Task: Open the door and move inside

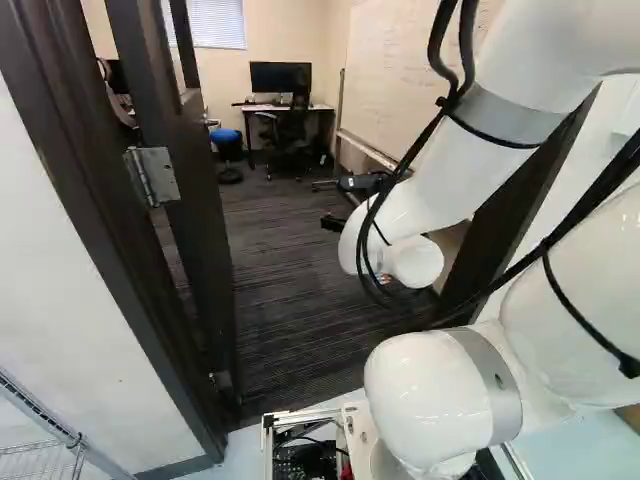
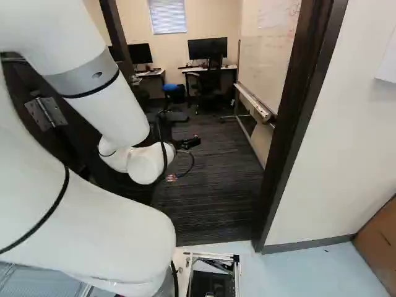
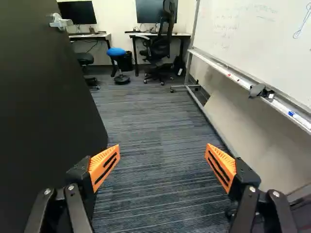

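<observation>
In the left base view my gripper (image 1: 325, 204) reaches over the carpet beyond the doorway. The dark door (image 1: 205, 210) stands swung open into the room, along the left side of the opening, with its hinge (image 1: 153, 176) on the frame. From the wrist, my gripper (image 3: 163, 158) has its orange-padded fingers wide apart and nothing between them. Beside its one finger rises the door's dark face (image 3: 43, 97), with a silver handle (image 3: 60, 21) farther ahead. The door frame's other post (image 2: 297, 117) stands at the right of the right base view.
Striped carpet (image 3: 155, 121) runs between the door and a wheeled whiteboard (image 3: 252, 43). Farther ahead are desks with monitors (image 1: 280, 77), a black chair (image 3: 160, 48) and a blue-topped stool (image 3: 116, 52). A wire rack (image 1: 40, 460) stands near the left wall; a brown box (image 2: 380, 244) is at the right.
</observation>
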